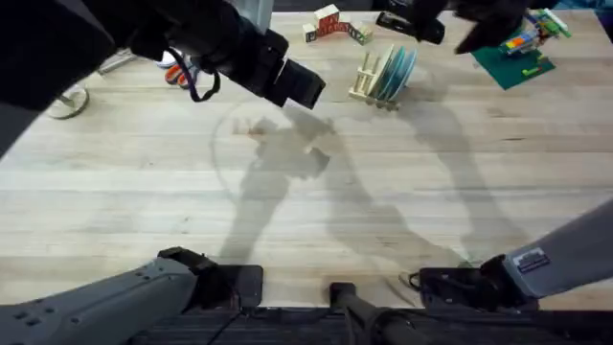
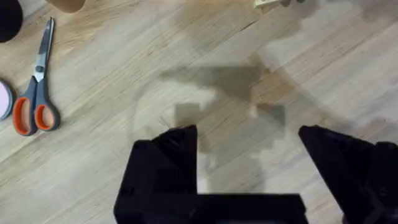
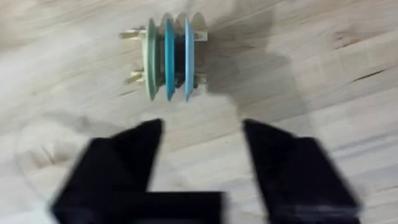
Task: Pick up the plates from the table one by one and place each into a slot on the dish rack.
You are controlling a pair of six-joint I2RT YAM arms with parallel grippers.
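Though both arm bases sit low at the near edge, nothing lies on the broad stretch of tabletop point(image 1: 316, 220) in front of them, only shadows on the plank grain. The left pincer point(image 2: 249, 140) hangs wide above bare wood, holding nothing, with a pair of orange-handled scissors point(image 2: 36, 93) lying well off to its side. The right pincer point(image 3: 202, 134) is likewise spread wide and empty, with the dish rack point(image 3: 134, 56) a little beyond its tips.

Farther back, the dish rack stands near the far edge of the tabletop, and the plates point(image 3: 168, 56) are on edge in its slots: one cream, two light blue by my count (the overhead view gives the same bundle of blue rims between the pegs). Just behind are small toy blocks point(image 1: 330, 24) and, to the right, a green mat point(image 1: 512, 65) with bright bricks.

I judge the placing to be finished, or as good as. The next move calls for little: a check that each plate sits square between its pegs, then both arms drawn clear without nudging the rack.
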